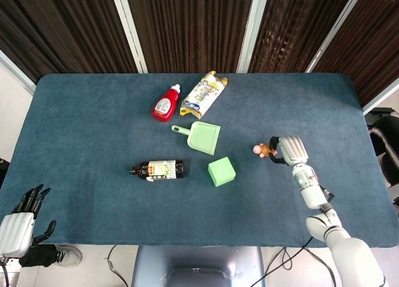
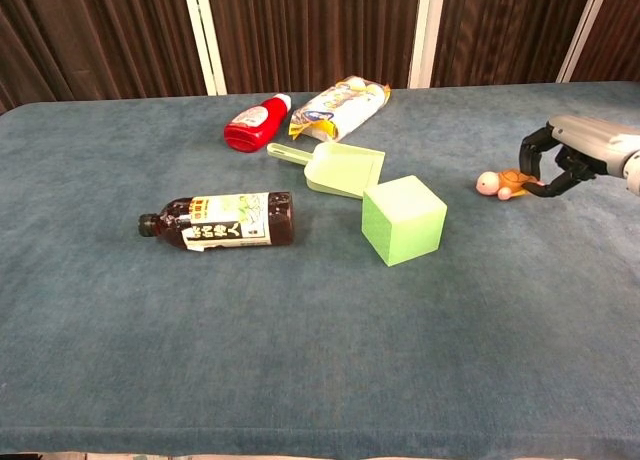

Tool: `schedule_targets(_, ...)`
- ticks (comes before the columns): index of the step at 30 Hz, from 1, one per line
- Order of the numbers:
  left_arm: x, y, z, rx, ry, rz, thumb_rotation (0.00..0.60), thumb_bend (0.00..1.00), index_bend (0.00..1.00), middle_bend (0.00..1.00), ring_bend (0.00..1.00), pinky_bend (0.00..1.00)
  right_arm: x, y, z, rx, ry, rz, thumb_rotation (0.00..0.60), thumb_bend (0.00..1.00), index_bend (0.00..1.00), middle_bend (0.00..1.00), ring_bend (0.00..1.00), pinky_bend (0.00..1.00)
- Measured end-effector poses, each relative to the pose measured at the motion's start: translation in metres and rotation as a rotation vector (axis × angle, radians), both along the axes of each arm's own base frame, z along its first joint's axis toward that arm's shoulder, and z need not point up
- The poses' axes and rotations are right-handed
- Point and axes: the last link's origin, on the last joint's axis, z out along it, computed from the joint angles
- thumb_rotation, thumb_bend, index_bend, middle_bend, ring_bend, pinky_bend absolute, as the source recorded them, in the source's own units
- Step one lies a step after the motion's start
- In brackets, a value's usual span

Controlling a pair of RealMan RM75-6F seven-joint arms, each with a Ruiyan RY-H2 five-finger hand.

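My right hand (image 1: 288,150) has its fingers closed around the toy turtle (image 2: 498,184), which sits on the table (image 1: 93,125) well to the right of the green cube (image 1: 222,171). My left hand (image 1: 20,221) hangs off the table's near left corner, far from the cube, fingers spread and holding nothing. The brown bottle (image 1: 158,170) lies on its side left of the cube, and the green dustpan (image 1: 202,136) lies just behind it.
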Motion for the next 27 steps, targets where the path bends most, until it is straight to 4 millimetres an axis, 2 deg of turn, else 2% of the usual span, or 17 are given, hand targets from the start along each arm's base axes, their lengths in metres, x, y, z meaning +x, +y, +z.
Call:
schedule_targets(7,0.000,0.000,-0.001,-0.003,0.000,0.001,0.600,0.34,0.11,0.05,0.07,0.33,0.001,0.003,0.005,-0.012,-0.010,0.031,0.600,0.91,0.81,0.68,1.00,0.93)
schedule_targets(9,0.000,-0.001,-0.001,-0.002,-0.001,0.001,0.600,0.34,0.11,0.05,0.07,0.33,0.000,0.004,0.008,-0.010,-0.012,0.041,0.600,0.79,0.72,0.65,1.00,0.93)
schedule_targets(11,0.000,-0.001,-0.001,-0.003,-0.002,0.001,0.600,0.34,0.11,0.05,0.07,0.33,-0.001,0.006,0.009,0.004,-0.028,0.037,0.600,0.62,0.56,0.56,1.00,0.93)
schedule_targets(13,0.000,-0.001,-0.001,-0.005,-0.002,0.001,0.600,0.34,0.11,0.05,0.07,0.33,-0.002,0.006,0.010,0.018,-0.047,0.032,0.600,0.51,0.47,0.49,0.99,0.92)
schedule_targets(16,0.001,-0.001,-0.002,-0.007,-0.002,0.000,0.600,0.34,0.11,0.05,0.07,0.33,-0.005,0.008,0.013,0.028,-0.047,0.035,0.600,0.36,0.35,0.43,0.98,0.91)
schedule_targets(19,0.000,-0.002,-0.001,-0.005,0.000,0.001,0.600,0.34,0.12,0.05,0.07,0.33,-0.006,0.009,0.013,0.032,-0.049,0.033,0.600,0.23,0.29,0.39,0.97,0.91)
schedule_targets(22,0.000,-0.002,-0.001,-0.006,0.000,0.004,0.600,0.34,0.12,0.05,0.07,0.33,-0.005,0.010,0.013,0.032,-0.057,0.037,0.600,0.18,0.27,0.38,0.97,0.90)
schedule_targets(27,0.000,-0.001,-0.002,-0.010,0.000,0.003,0.600,0.34,0.11,0.05,0.07,0.33,-0.002,0.009,0.009,0.030,-0.068,0.043,0.600,0.17,0.32,0.38,0.97,0.90)
